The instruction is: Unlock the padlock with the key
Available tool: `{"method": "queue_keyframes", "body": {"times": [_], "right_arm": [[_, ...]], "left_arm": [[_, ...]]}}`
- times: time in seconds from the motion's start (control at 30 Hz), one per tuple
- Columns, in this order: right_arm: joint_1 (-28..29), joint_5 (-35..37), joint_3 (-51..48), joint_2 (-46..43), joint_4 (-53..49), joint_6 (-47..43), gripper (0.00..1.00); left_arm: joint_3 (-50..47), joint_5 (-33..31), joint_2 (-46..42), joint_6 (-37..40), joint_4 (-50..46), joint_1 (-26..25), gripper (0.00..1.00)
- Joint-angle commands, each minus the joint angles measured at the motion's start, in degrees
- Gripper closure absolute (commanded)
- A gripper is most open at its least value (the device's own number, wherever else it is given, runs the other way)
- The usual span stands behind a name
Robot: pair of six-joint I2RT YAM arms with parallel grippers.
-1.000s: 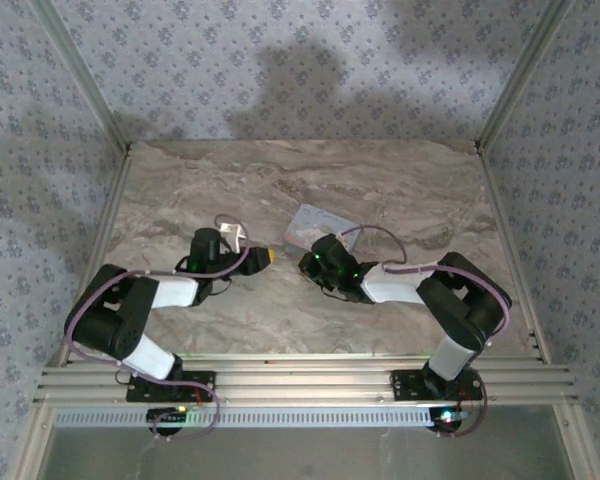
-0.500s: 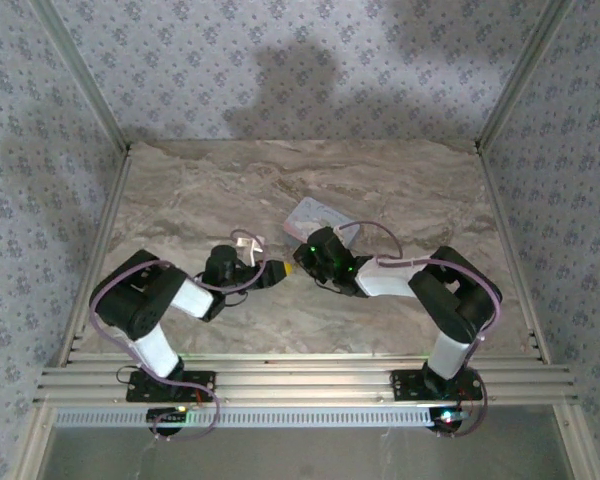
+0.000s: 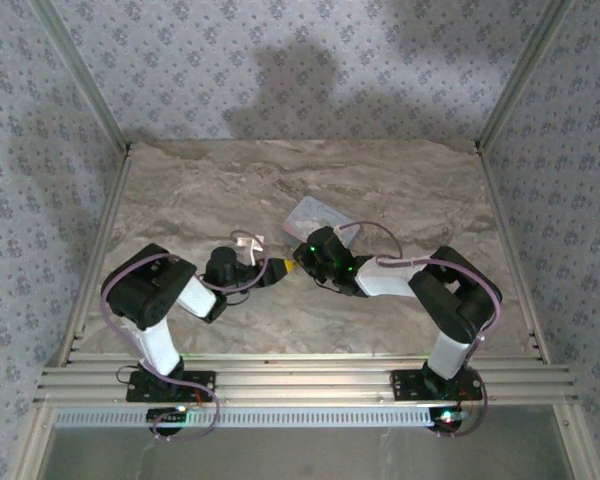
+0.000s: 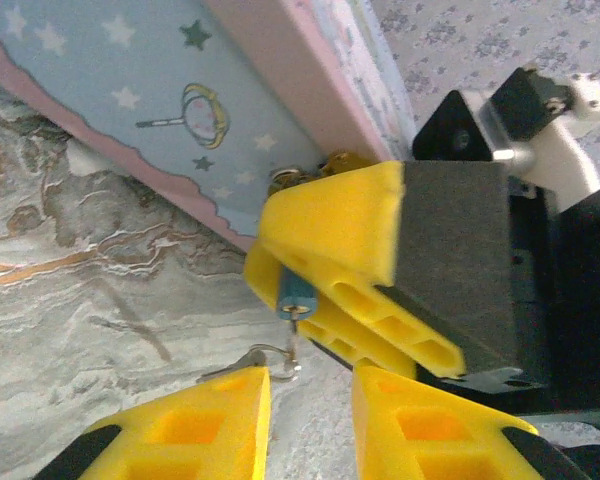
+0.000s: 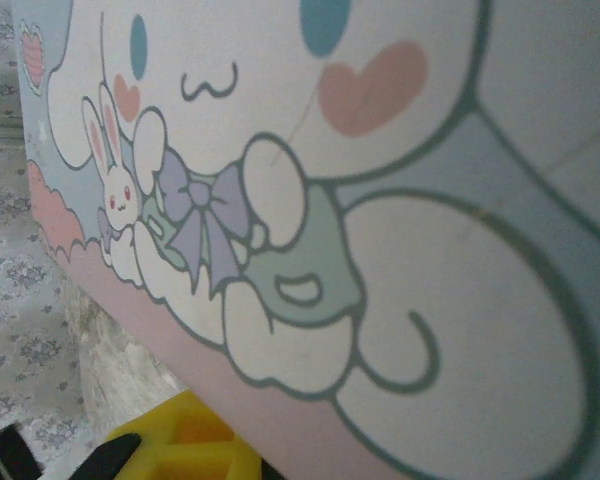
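Note:
In the left wrist view the padlock [image 4: 298, 292], a tiny dark bluish body with a brass-coloured end face, is pinched between the yellow fingers [image 4: 340, 225] of my right gripper [image 3: 298, 266]. A thin metal key [image 4: 294, 335] hangs from that face. The key carries a wire ring [image 4: 272, 356], and a grey piece [image 4: 225, 368] on the ring hangs above the marble. My left gripper [image 4: 310, 425] is open just below, the ring at the tip of its left finger. In the top view the left gripper [image 3: 273, 271] sits tip to tip with the right one.
The pale blue tin [image 3: 315, 214] with a cartoon lid [image 5: 380, 200] lies just behind the right gripper and tight against it, one yellow finger [image 5: 180, 445] under its pink edge. Brass bits [image 4: 310, 175] sit at the tin's edge [image 4: 180, 110]. Frame posts and papered walls ring the marble table [image 3: 400, 185].
My left gripper swung right and forward until it met the right gripper, which shifted slightly left. Over the last half second only the left arm's elbow moved a little.

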Motion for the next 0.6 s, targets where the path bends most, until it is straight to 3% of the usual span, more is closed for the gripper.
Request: {"method": "queue_keyframes", "body": {"times": [0.0, 0.57], "right_arm": [[0.5, -1.7, 1.9, 0.6, 0.4, 2.3, 1.0], [0.7, -2.0, 2.1, 0.9, 0.2, 2.5, 1.0]], "left_arm": [[0.9, 0.4, 1.6, -0.5, 4.0, 0.0, 0.72], [3.9, 2.3, 6.1, -2.3, 8.0, 0.1, 0.72]]}}
